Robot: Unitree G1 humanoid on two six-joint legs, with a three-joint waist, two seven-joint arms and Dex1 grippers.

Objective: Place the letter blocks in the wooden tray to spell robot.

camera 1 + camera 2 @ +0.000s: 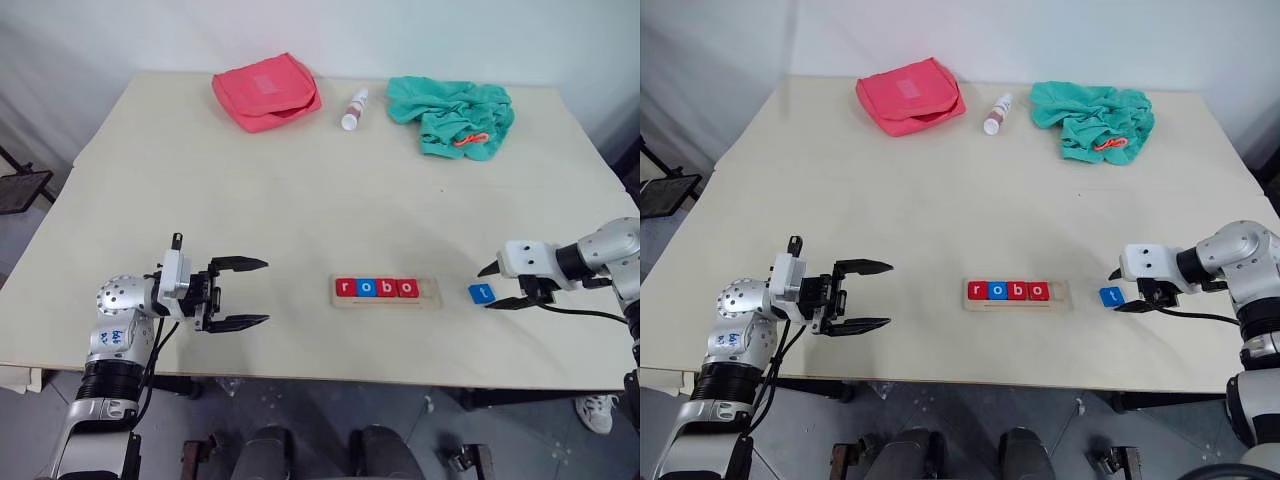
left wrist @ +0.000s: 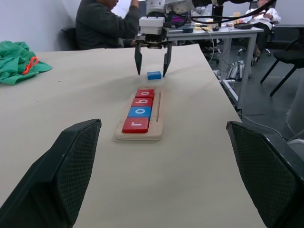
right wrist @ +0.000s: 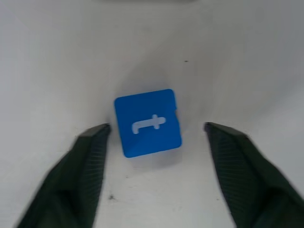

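Both arms reach out low, near the front edge.
Left gripper [image 1: 244, 293] points right, fingers spread; right gripper [image 1: 493, 286] tilts down-left, fingers apart.

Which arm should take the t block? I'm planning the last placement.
Right, probably. The right gripper already straddles the t block, fingers open either side, just right of the tray. The left gripper hangs open well left of the tray, far from the block.

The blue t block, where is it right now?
The blue t block lies flat on the table just right of the wooden tray, between the open fingers of the right gripper, not yet gripped.
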